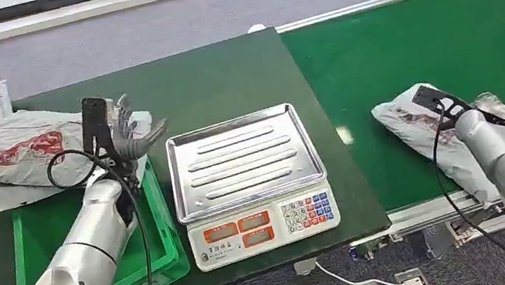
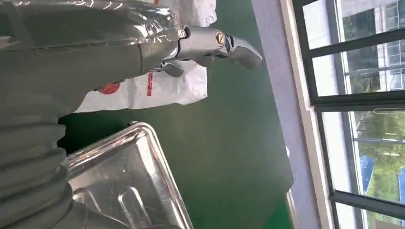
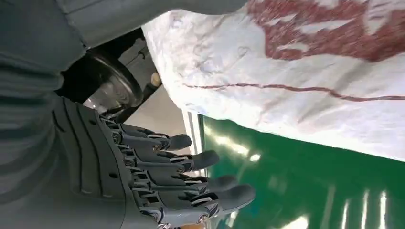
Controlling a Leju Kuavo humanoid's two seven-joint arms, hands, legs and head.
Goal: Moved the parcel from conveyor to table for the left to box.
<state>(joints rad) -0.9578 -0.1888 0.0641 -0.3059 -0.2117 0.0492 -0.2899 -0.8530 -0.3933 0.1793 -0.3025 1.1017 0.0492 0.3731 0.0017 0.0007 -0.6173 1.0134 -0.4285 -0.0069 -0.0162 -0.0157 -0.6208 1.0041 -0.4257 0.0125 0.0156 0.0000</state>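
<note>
A white-grey plastic parcel with red print lies on the green conveyor, close to its front edge. My right arm reaches over it. In the right wrist view my right hand has its fingers stretched out and apart beside the parcel, level with its edge and over the belt's rim, gripping nothing. Above the green crate, my left hand is raised with its fingers spread and empty. In the left wrist view, my left hand hangs over the dark table.
A silver-trayed scale with a keypad stands at the front of the dark green table, between crate and conveyor. Several white parcels with red print are piled at the table's left, behind the crate.
</note>
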